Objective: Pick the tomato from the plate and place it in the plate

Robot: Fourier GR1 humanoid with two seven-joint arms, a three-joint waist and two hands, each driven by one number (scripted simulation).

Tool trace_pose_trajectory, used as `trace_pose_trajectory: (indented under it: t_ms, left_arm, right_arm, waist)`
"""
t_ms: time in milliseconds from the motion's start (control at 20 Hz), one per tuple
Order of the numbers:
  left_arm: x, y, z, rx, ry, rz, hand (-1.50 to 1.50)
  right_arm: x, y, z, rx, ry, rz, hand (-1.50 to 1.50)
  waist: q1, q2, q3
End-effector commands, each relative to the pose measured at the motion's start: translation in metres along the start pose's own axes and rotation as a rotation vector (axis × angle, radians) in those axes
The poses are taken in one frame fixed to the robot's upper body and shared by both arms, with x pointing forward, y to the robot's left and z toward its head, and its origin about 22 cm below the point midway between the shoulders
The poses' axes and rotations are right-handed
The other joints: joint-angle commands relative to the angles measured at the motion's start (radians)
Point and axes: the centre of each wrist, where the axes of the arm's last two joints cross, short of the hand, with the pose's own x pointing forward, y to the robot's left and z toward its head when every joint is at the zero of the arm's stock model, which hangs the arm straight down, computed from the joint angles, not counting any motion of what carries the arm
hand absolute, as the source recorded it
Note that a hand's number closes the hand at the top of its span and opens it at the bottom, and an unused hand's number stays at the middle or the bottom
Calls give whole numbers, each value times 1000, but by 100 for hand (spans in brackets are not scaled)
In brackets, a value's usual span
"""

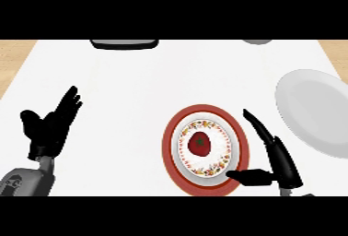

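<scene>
Tomato sitting centre of red-rimmed patterned plate, near front edge of worktop, right of middle. Not yet picked. Plain white plate at right edge of worktop, well apart from tomato; probably the target.

Right robot hand just beside patterned plate on its right, fingers straight and pointing toward far edge, thumb stretched out low over plate's front-right rim. Open, holding nothing, not touching tomato. Left robot hand near left edge of worktop, open, fingers up, resting.

Step in hand, as judged: approach for grasp. To do well:
- Shift right robot hand left over plate until tomato lies between thumb and fingers; now tomato lies outside that gap.
- Come down from above, avoiding raised patterned rim; scraping rim likely to slide whole plate.
- Close round tomato's widest part, not top; round and smooth, so likely to roll or squirt out if pinched high.
- Lift straight up before any sideways travel, so tomato clears plate rim.
- Then carry right toward white plate, lower close to surface before opening, else tomato may roll off.

Dark object and grey object at far edge, partly cut off, not in path.
</scene>
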Motion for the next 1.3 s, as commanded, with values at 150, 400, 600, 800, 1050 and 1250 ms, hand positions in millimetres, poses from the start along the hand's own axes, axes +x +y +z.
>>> trace_pose_trajectory:
  t_ms: [150, 400, 600, 800, 1050, 1250]
  left_arm:
    - [3, -16, 5, -3, -4, 0, 0]
    - [2, 2, 4, -14, -13, 18, 0]
    - [10, 3, 0, -4, -10, -3, 0]
    - [-5, -10, 5, -1, -3, -6, 0]
    - [13, -9, -25, 0, -7, -1, 0]
    - [12, -8, 0, -16, 12, -6, 0]
  right_arm:
    - [41, -2, -6, 115, 71, 115, -150]
    - [49, 5, -20, 242, 175, 195, -150]
    - [56, 26, -35, 255, 201, 299, -150]
    - [61, 19, -33, 316, 276, 375, -150]
    - [68, 28, -49, 359, 294, 418, -150]
    - [56, 43, -68, 426, 328, 413, -150]
  waist:
    - [3, -1, 0]
    - [7, 0, 0]
    - [10, 0, 0]
    - [6, 0, 0]
    - [2, 1, 0]
    - [11, 1, 1]
